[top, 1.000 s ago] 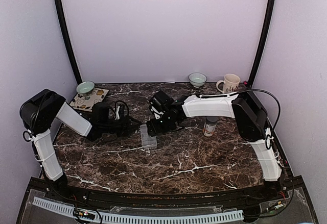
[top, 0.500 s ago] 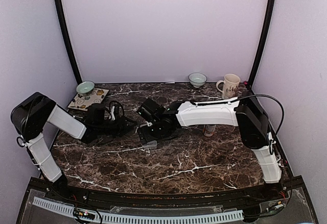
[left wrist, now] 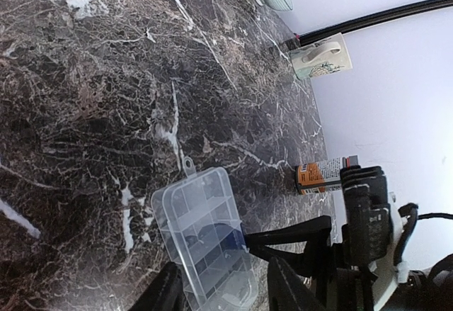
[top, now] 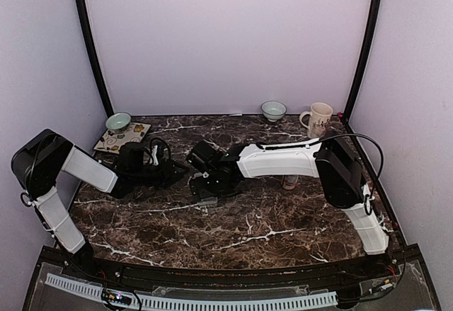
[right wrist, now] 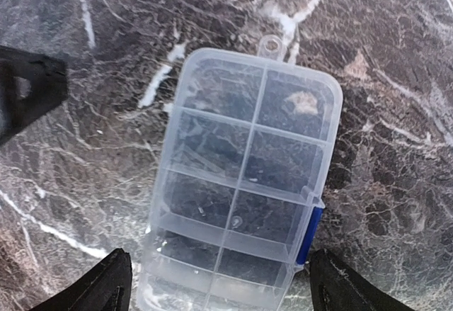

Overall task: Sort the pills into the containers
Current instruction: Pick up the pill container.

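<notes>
Box (right wrist: 244, 183): clear plastic, smooth, lightly glossy; latch (right wrist: 309, 234) opaque blue plastic. Table (top: 248, 226): dark marble look, white veins, smooth, faint sheen. Mug (top: 320, 115): cream, glazed. Right gripper (right wrist: 225, 286): fingers (right wrist: 102, 290) matt black, plastic-looking.

Dark marble desk (top: 248, 233), on which are set: clear organizer box (right wrist: 241, 183), orange-labelled bottle (left wrist: 320, 174), cream mug (top: 320, 115), bowl (top: 273, 110), patterned mat (top: 124, 139).

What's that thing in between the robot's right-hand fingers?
The clear organizer box sits there, its near end between the open fingers of the right gripper. The right wrist view shows it. Whether the fingers touch the box cannot be told.
</notes>
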`<control>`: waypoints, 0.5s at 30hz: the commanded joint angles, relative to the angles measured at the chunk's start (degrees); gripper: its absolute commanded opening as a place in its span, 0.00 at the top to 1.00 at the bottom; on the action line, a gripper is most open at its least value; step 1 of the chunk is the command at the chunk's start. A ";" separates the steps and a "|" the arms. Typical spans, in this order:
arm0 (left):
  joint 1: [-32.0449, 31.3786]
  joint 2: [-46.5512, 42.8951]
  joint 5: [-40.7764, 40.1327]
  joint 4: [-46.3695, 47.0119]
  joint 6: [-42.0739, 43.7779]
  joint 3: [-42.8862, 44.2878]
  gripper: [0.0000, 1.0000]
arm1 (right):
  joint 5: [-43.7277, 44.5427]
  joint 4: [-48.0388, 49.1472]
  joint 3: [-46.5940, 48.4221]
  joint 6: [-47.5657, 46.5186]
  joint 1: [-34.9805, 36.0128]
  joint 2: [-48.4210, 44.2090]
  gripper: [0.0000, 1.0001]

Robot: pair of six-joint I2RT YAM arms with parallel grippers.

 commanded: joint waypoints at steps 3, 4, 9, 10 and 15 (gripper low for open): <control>0.10 -1.78 0.01 -0.46 1.13 -0.81 0.57 | 0.75 -1.09 0.63 1.54 0.42 2.04 0.13; 0.10 -1.77 0.01 -0.41 1.22 -0.85 0.57 | 0.55 -0.94 0.60 1.45 0.43 2.28 0.13; 0.08 -1.08 0.16 -0.29 1.42 -0.86 0.56 | -0.47 -1.12 1.30 0.21 0.43 3.66 0.24; 0.08 -1.01 0.25 -0.10 1.34 -0.85 0.55 | -0.48 -1.28 1.18 0.07 0.43 3.70 0.27; 0.08 0.36 1.15 2.06 -0.45 -0.64 0.48 | -1.11 1.14 -1.88 -0.84 0.26 0.75 0.44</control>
